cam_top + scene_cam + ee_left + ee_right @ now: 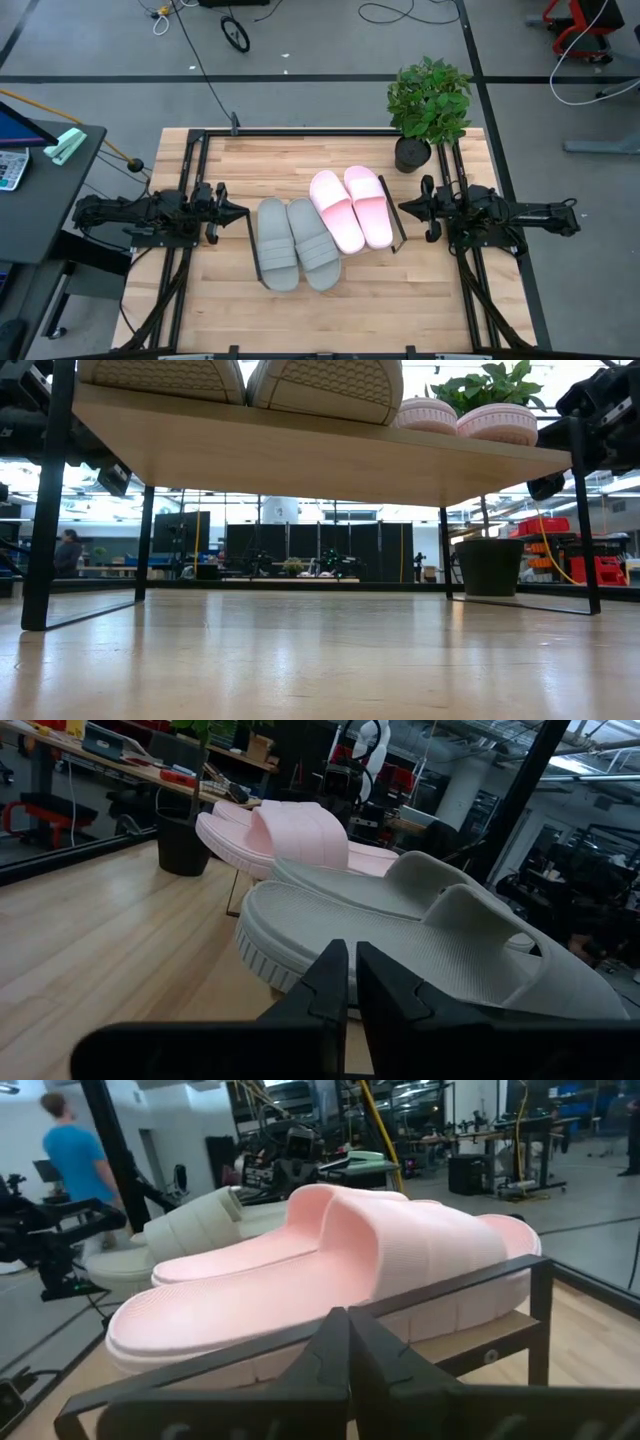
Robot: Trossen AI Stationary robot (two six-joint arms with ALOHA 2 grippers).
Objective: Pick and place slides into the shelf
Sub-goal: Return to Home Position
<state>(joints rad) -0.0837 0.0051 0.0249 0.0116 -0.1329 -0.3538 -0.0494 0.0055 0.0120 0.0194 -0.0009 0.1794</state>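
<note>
All the slides lie sole-down on the shelf (397, 240), a low rack with a light-wood board and black end frames. The grey pair (296, 243) sits toward the near-left, the pink pair (352, 206) toward the far-right. From table height the soles (325, 385) show above the board (330, 455). My left gripper (240, 212) hovers just left of the grey pair, shut. My right gripper (406, 208) hovers just right of the pink pair, shut. In the wrist views a grey slide (420, 945) and a pink slide (340, 1275) fill the picture.
A potted plant (428, 105) stands at the table's far right corner, close behind my right arm. Bare tabletop (330, 320) lies near the front edge. A side desk (40, 170) stands off the table's left. A person (70, 1155) walks in the room beyond.
</note>
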